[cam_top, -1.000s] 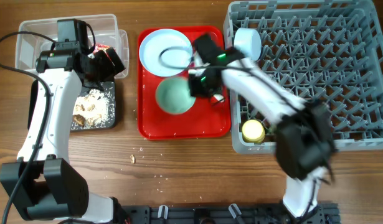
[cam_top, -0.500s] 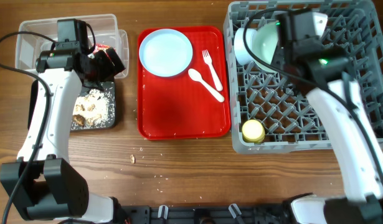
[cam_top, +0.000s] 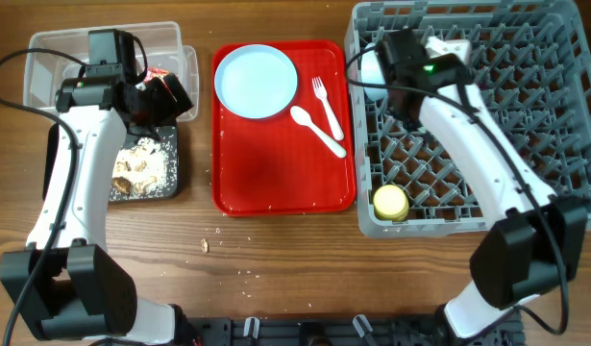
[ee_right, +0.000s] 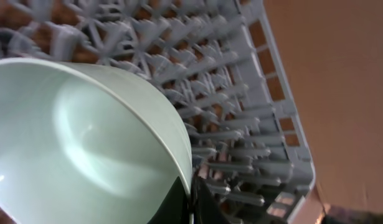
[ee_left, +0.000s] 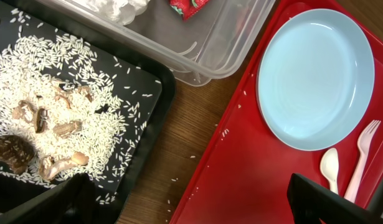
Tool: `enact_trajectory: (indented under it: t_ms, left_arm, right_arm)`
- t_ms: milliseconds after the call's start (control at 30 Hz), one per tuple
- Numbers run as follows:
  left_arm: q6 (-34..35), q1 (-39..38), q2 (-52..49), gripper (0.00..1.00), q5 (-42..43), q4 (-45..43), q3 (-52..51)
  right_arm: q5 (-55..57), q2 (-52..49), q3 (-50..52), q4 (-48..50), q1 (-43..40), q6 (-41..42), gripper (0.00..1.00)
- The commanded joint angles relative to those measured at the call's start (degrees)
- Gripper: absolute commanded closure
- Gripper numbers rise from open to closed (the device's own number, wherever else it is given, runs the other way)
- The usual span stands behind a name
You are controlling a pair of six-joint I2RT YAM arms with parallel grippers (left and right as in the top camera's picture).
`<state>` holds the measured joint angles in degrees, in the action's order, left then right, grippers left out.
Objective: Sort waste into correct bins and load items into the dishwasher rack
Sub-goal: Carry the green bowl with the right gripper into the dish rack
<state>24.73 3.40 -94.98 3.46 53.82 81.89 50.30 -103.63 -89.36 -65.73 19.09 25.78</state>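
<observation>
My right gripper (ee_right: 191,194) is shut on the rim of the pale green bowl (ee_right: 85,143), held over the grey dishwasher rack (ee_right: 241,112). Overhead, this gripper (cam_top: 399,69) is over the rack's (cam_top: 526,125) back left corner, beside the light blue bowl (cam_top: 370,65), and hides the green bowl. The yellow cup (cam_top: 390,202) sits in the rack's front left. The light blue plate (cam_top: 257,81), fork (cam_top: 324,96) and spoon (cam_top: 314,127) lie on the red tray (cam_top: 276,183). My left gripper (ee_left: 191,205) is open and empty, above the gap between the black tray (ee_left: 147,87) and the red tray.
The clear tub (ee_left: 210,43) holds the red wrapper (ee_left: 188,6) and white tissue (ee_left: 122,6). The black tray holds rice scraps with brown bits (ee_left: 54,124). A few rice crumbs (cam_top: 206,245) lie on the wooden table in front of the red tray.
My right arm lifted the pale green bowl off the red tray and carried it to the rack's back left corner. The left arm has not moved.
</observation>
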Motion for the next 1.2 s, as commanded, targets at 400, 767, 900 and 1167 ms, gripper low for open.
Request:
enact_trajectory:
  t_ms: [400, 767, 900, 1167]
  left_arm:
    - [0.0, 0.3, 0.0, 0.0, -0.3, 0.0, 0.3]
    - [0.0, 0.3, 0.0, 0.0, -0.3, 0.0, 0.3]
    - [0.0, 0.3, 0.0, 0.0, -0.3, 0.0, 0.3]
    - [0.0, 0.3, 0.0, 0.0, -0.3, 0.0, 0.3]
  right_arm:
    - [15.3, -4.5, -0.1, 2.0, 4.4, -6.5, 0.96]
    - [7.4, -4.8, -0.1, 2.0, 9.0, -9.3, 0.96]
    - [7.3, -4.8, -0.1, 1.9, 9.9, -9.2, 0.96]
    - [27.5, -4.8, -0.1, 1.6, 9.9, -9.1, 0.96]
